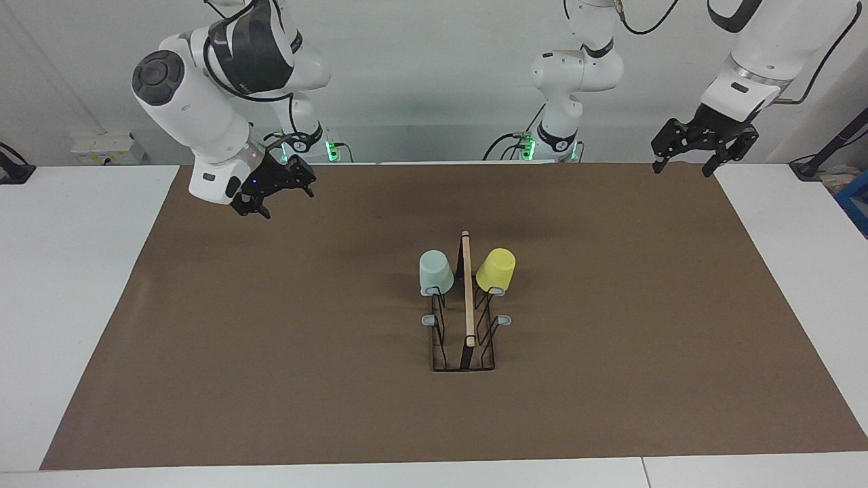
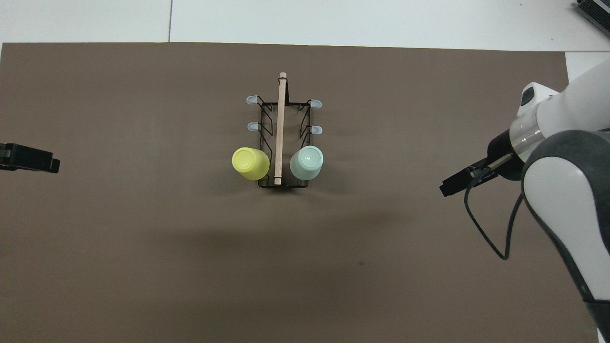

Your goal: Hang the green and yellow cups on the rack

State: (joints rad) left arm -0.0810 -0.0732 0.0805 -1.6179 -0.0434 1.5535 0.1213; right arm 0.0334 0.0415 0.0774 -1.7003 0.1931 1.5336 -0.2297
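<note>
- Since both cups sit inverted on the rack (image 1: 466, 308) prongs nearest the robots, green cup (image 1: 435, 272) toward the right arm's end, yellow cup (image 1: 496, 270) toward the left's, you've prob nothing left to grab.
- Left gripper (image 1: 686, 165): fingers apart, empty, over the mat's edge.
- Right gripper (image 1: 271, 196): fingers apart, empty, well off the rack.
- Prongs under the cups are hidden.

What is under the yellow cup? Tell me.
The yellow cup sits upside down on the rack, on the side toward the left arm's end. A grey pad pokes out below its rim; the prong inside is hidden.
</note>
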